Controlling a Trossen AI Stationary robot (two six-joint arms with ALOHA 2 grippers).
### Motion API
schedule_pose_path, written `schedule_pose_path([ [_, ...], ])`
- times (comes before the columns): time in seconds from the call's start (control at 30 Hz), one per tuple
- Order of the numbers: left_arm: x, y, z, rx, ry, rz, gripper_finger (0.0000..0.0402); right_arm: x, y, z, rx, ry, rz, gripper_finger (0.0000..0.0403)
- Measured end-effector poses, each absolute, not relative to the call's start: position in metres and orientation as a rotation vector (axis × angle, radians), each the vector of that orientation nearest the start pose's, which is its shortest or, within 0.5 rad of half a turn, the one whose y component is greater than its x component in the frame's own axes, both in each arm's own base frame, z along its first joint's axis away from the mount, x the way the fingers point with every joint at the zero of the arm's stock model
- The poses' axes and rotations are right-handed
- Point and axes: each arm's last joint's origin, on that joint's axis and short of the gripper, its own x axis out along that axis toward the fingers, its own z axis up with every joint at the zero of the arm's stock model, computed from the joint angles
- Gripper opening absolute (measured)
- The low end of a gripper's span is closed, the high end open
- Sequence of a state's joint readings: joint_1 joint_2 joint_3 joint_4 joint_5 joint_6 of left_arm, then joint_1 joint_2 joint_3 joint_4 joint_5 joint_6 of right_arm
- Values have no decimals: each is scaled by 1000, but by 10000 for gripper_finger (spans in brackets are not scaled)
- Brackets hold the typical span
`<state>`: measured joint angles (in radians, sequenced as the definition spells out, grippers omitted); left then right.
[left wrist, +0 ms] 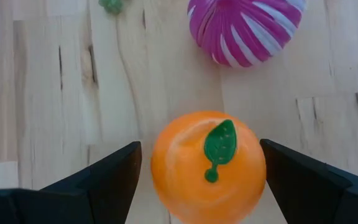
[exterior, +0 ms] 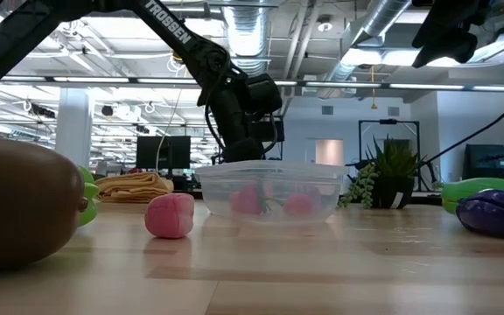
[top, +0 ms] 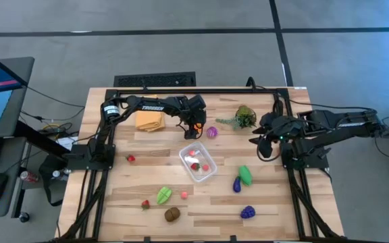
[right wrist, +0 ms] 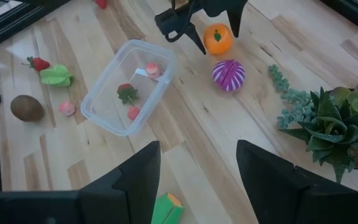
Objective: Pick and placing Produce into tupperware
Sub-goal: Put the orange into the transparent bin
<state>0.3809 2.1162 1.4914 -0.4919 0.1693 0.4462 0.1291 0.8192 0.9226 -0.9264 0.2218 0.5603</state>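
An orange toy fruit (left wrist: 208, 165) with a green leaf rests on the wood table, right of the cloth. My left gripper (left wrist: 201, 149) points down at it, open, one finger on each side; no touch shows. Beyond it lies a purple-and-white striped piece (left wrist: 247, 28). The clear tupperware (top: 198, 162) sits at mid-table with three small red and pink pieces inside (right wrist: 128, 93). My right gripper (right wrist: 197, 162) hangs open and bare above the table's right side, near the plant.
A folded orange-yellow cloth (top: 150, 120) lies at the far left and a leafy plant (top: 245, 116) at the far right. Loose produce is scattered near the front: a brown piece (top: 172, 214), a green one (top: 163, 196), a purple one (top: 237, 183), a blue one (top: 248, 212).
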Motion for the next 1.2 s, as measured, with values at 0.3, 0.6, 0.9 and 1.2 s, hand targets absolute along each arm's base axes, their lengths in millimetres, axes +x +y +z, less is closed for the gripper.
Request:
schedule_pose_path([
  [0.3, 405, 157, 149, 105, 1076, -48, 296, 142, 11, 311, 376, 753, -327, 234],
  [0.6, 405, 158, 149, 104, 1076, -48, 246, 142, 11, 311, 375, 753, -326, 234],
  [0.9, 405, 158, 149, 104, 1076, -49, 259, 142, 11, 311, 375, 753, -326, 234],
  [1.2, 405, 158, 151, 102, 1077, -49, 246, 142, 11, 311, 376, 753, -327, 234],
])
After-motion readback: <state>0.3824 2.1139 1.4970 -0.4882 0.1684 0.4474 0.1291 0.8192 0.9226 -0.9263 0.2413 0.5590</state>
